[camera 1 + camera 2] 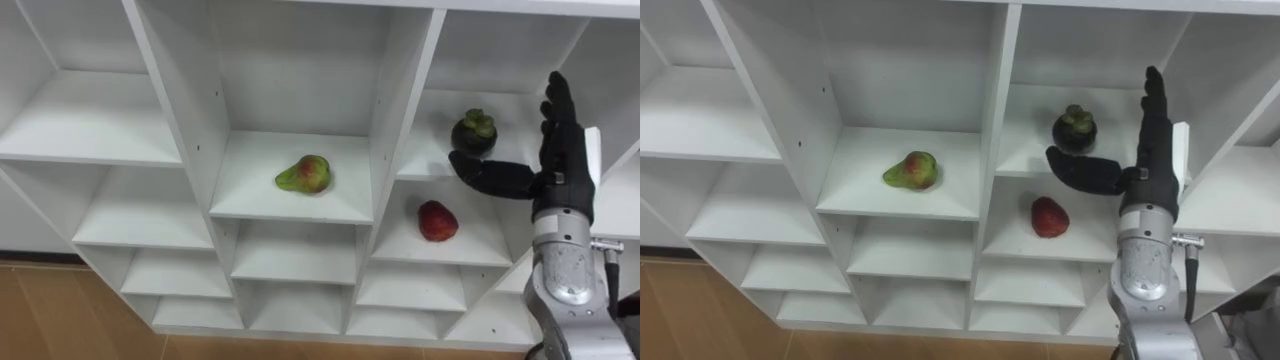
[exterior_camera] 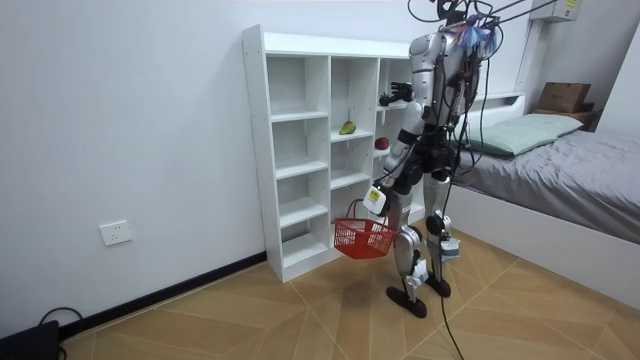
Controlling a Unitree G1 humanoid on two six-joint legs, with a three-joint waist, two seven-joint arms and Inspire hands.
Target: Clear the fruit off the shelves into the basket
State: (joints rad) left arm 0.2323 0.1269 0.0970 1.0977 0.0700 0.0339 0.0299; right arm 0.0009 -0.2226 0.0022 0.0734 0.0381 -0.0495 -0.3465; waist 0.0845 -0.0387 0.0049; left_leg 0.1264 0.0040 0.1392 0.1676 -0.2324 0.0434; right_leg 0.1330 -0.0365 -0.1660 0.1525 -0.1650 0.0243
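Observation:
A white closet of open compartments holds three fruits. A green-red pear lies in the middle compartment. A dark mangosteen sits one compartment to the right, and a red fruit lies on the shelf just below it. My right hand is raised open in front of the right column, fingers upright, thumb stretched left just under the mangosteen and apart from it. In the room view my left hand hangs low, shut on the handle of a red basket.
I stand facing the closet on a wooden floor. A bed with a cardboard box lies at the room view's right, to my right. The closet's other compartments stand bare.

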